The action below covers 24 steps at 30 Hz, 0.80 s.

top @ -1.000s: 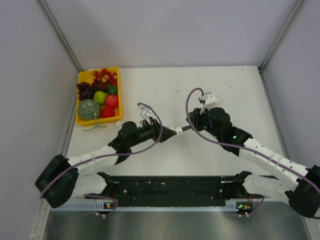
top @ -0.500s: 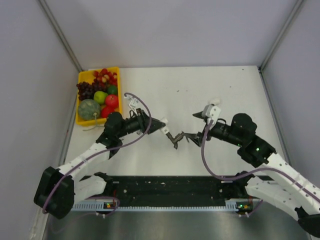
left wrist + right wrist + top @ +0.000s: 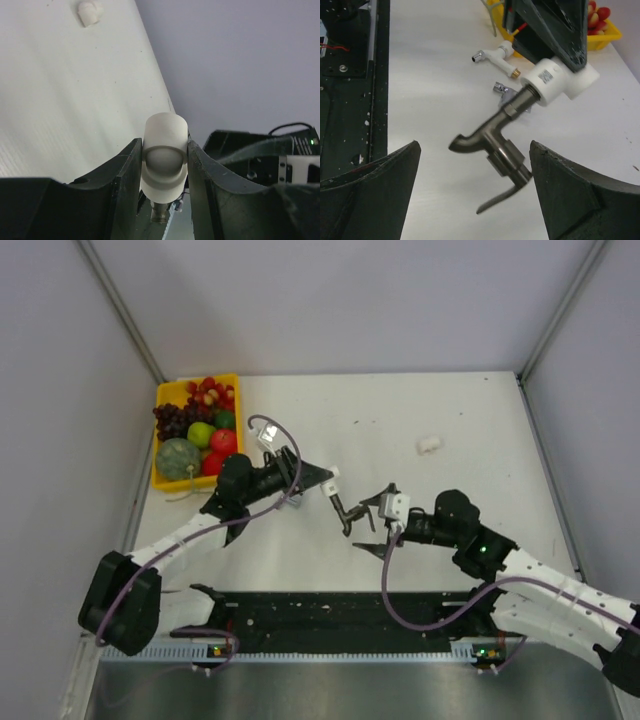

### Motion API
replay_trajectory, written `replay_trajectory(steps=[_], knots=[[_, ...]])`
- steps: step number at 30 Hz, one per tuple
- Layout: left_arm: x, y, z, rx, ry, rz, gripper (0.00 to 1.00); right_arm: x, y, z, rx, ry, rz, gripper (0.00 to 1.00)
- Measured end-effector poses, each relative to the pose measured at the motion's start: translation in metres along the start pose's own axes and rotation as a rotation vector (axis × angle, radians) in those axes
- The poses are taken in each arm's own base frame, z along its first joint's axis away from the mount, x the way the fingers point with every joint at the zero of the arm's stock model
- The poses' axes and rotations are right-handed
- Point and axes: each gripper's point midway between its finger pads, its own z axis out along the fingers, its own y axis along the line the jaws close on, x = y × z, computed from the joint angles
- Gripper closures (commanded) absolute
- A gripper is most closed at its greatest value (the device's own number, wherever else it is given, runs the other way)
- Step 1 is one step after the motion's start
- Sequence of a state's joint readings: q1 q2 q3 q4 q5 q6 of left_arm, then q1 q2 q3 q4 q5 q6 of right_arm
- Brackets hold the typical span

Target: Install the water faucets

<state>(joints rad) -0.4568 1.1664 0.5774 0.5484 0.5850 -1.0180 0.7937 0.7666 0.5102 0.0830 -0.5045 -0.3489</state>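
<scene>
— On the left, my left gripper (image 3: 318, 480) pinches the white fitting (image 3: 164, 131) tight. The dark grey faucet (image 3: 492, 135) sticks out of the fitting, toward my right arm.

— And your right gripper (image 3: 372, 523)?

— Wide open, holding nothing. The faucet sits between its two fingers, touching neither. Its long side slants across the gap, and the lever handle (image 3: 497, 198) hangs low.

— Which arm goes for it?

— The right one, I think. It's nearest.
</scene>
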Motion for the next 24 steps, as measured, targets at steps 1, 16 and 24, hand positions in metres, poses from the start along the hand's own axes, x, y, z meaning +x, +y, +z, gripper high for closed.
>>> replay_trajectory(steps=[1,16,24], knots=[[0.0,0.007,0.003,-0.014,-0.001,-0.037,1.0,0.001,0.005,0.004,-0.011,-0.001,-0.009,0.1],[-0.005,0.04,0.011,-0.088,-0.08,-0.296,1.0,0.025,0.01,0.035,0.221,0.077,-0.292,0.08],[-0.011,0.036,0.005,-0.097,-0.103,-0.296,1.0,0.021,-0.013,0.026,0.363,0.093,-0.386,0.07]])
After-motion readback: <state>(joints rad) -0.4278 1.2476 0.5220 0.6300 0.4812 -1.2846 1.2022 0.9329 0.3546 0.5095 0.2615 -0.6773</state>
